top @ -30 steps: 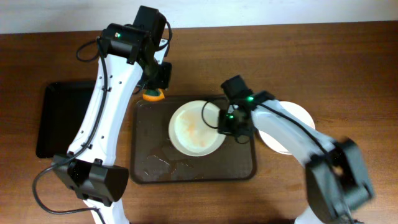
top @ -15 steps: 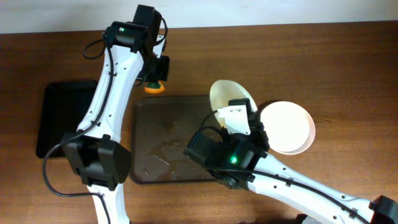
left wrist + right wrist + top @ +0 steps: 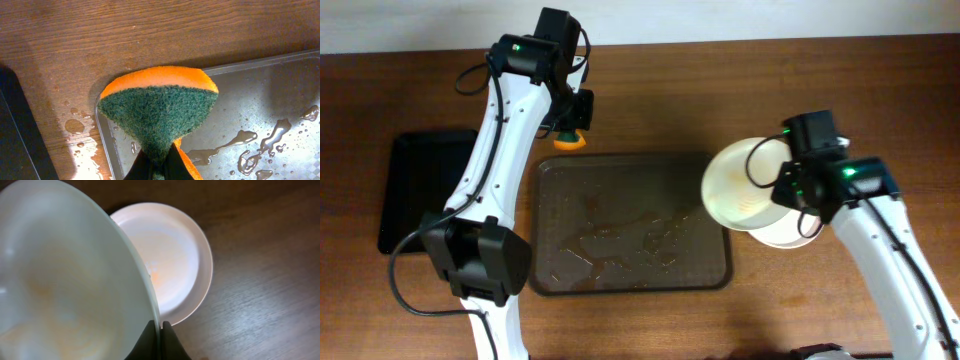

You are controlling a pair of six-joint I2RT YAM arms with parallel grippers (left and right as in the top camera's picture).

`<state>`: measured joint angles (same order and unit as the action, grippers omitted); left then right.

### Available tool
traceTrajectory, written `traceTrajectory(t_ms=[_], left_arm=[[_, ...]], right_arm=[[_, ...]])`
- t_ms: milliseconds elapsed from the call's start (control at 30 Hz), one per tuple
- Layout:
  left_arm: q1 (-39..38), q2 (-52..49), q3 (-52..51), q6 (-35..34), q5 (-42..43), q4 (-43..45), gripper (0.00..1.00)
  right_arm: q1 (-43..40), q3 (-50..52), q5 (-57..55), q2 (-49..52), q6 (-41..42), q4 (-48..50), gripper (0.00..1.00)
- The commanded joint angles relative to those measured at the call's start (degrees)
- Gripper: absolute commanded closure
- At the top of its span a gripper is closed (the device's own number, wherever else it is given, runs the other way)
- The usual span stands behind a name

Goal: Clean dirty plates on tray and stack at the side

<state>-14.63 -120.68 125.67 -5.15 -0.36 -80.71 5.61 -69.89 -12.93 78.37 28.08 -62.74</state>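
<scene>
Item: my right end effector [image 3: 159, 335], clenched on a tilted plate [image 3: 65, 280] by its rim, nearer arm; flat plate [image 3: 175, 260] on table [image 3: 260, 290] partly beneath, offset right.

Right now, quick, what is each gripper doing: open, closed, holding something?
Left gripper: closed on the orange sponge with the green scouring face.
Right gripper: closed on the rim of a round white plate, tilted.
</scene>
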Motion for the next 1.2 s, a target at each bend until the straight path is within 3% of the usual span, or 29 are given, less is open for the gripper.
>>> traceTrajectory(t_ms=[0,67,200,300,400,467,567,633,767,967,1000,1033,1067,1100,1167], left_arm=[[0.15,-0.39,-0.07,0.92,0.7,0.09,1.0],[0.17,-0.39,-0.07,0.92,0.68,0.13,1.0],[0.17,-0.39,-0.07,0.92,0.68,0.13,1.0],[0.17,-0.39,-0.07,0.92,0.66,0.17,1.0],[2.82,-0.39,-0.04,0.92,0.61,-0.79,1.0],[6.12,-0.39,-0.04,0.92,-0.44,-2.34,1.0],[12.37,-0.39,-0.07,0.92,-9.99,-4.87,1.0],[17.9,-1.22,-0.63,0.92,-11.3,-5.84,1.0],[28.63,-1.49,-15.5,-1.88,-11.02,9.44,1.0],[35.8,-1.46,-35.91,-1.86,-9.33,29.57,0.98],[35.8,-1.46,-36.76,-1.86,-9.31,30.99,0.91],[35.78,-1.46,-37.05,-1.86,-9.2,31.61,0.67],[35.78,-1.46,-37.03,-1.84,-7.08,31.63,0.04],[35.78,-1.44,-36.81,-1.88,-6.21,31.45,0.0],[35.74,-0.92,-31.69,-3.63,-5.46,25.62,0.0]], right_arm=[[-13.66,3.65,7.39,0.81,-4.39,0.24,0.96],[-20.31,10.84,8.48,2.84,-5.38,5.05,0.96],[-21.7,19.04,12.79,6.01,-5.57,16.68,0.95],[-21.7,18.75,21.24,7.89,-8.41,20.33,0.6],[-21.57,8.48,25.99,6.67,-14.16,11.47,0.54],[-17.51,-0.72,28.44,6.25,-17.35,4.33,0.5],[-5.81,-2.86,28.37,6.49,-17.11,5.4,0.4],[0.79,-2.86,28.33,7.28,-16.68,6.91,0.38],[6.93,-2.71,28.17,10.91,-16.7,7.23,0.38],[7.19,-2.67,28.17,12.24,-16.72,7.26,0.39],[7.19,-2.67,28.17,12.24,-16.72,7.26,0.39],[7.19,-2.67,28.17,12.24,-16.72,7.23,0.39],[7.19,-2.67,28.17,12.24,-16.72,7.58,0.39],[7.17,-2.89,28.2,12.22,-16.72,8.11,0.38],[7.17,-5.22,28.41,11.93,-16.72,7.65,0.27]])
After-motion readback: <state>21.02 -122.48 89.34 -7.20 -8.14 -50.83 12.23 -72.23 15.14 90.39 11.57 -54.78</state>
